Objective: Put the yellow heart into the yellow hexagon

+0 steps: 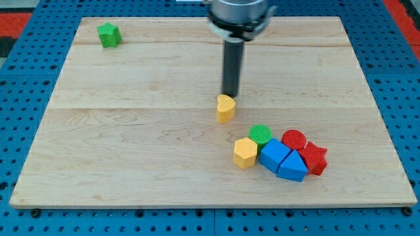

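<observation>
The yellow heart (225, 108) stands near the middle of the wooden board. My tip (230, 96) is just above it in the view, touching or almost touching its top edge. The yellow hexagon (245, 153) lies below and slightly right of the heart, a short gap away. It sits at the left end of a cluster of blocks.
The cluster holds a green cylinder (260, 135), a blue cube (273, 155), a second blue block (293, 166), a red cylinder (294, 139) and a red star (314, 158). A green star (109, 35) sits at the board's top left. The board (131, 131) lies on a blue pegboard.
</observation>
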{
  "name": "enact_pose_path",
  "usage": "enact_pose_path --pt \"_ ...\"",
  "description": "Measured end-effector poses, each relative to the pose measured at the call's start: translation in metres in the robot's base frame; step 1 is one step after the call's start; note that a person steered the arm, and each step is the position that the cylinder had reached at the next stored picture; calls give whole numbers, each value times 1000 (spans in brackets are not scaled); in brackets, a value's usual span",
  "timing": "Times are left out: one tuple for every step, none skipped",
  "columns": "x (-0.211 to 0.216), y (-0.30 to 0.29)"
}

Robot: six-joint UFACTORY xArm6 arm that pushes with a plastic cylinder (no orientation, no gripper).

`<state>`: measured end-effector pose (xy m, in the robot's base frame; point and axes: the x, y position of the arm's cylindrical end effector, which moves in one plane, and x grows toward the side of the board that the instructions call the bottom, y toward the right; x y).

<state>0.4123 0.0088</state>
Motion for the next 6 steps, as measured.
enact_pose_path --pt "5 -11" --pt "21 24" --pt "47 25" --pt "64 24" --pt "41 26" --pt "-1 34"
